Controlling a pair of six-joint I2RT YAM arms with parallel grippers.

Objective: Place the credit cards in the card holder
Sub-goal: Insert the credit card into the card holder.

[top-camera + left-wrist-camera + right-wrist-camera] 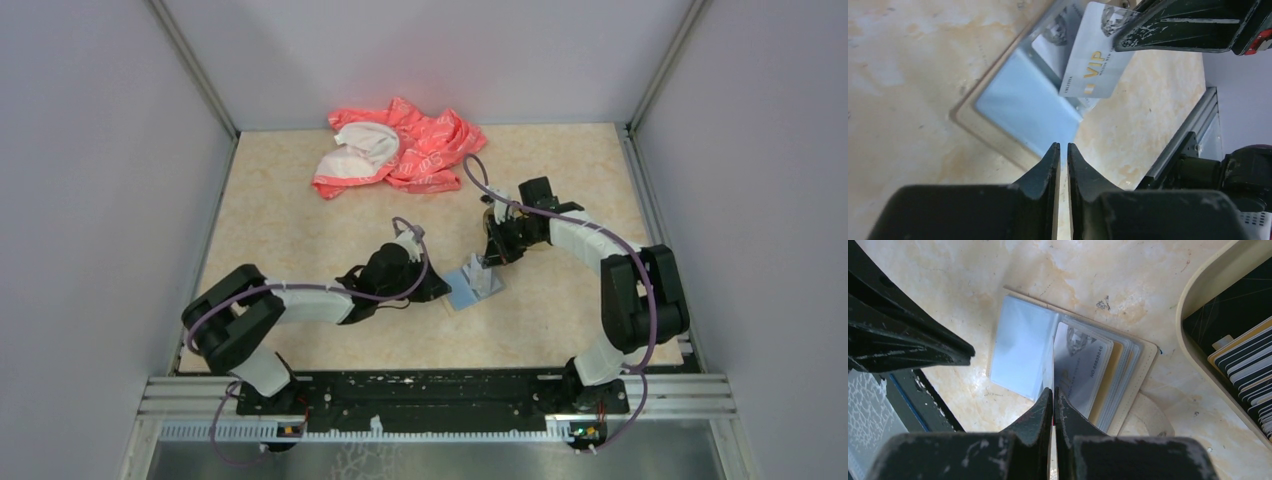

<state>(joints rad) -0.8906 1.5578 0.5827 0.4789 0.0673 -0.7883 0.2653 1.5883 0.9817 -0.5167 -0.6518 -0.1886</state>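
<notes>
The card holder [468, 292] lies open on the table, a beige wallet with a light-blue panel [1023, 105] and clear sleeves holding cards [1083, 365]. My right gripper [490, 260] is shut on a silver credit card marked VIP [1095, 55]. It holds the card upright over the holder's sleeves, and the card shows edge-on between the jaws [1053, 390]. My left gripper [1063, 146] sits low at the holder's near corner, jaws almost together with only a thin slit. Nothing shows between them. More credit cards [1248, 365] stand on edge in a tan tray.
The tan tray [1193, 335] with a raised rim is behind and a little to the right of the holder. A crumpled pink and white cloth [400, 150] lies at the back of the table. Grey walls close in both sides, and a metal rail [440, 400] runs along the near edge.
</notes>
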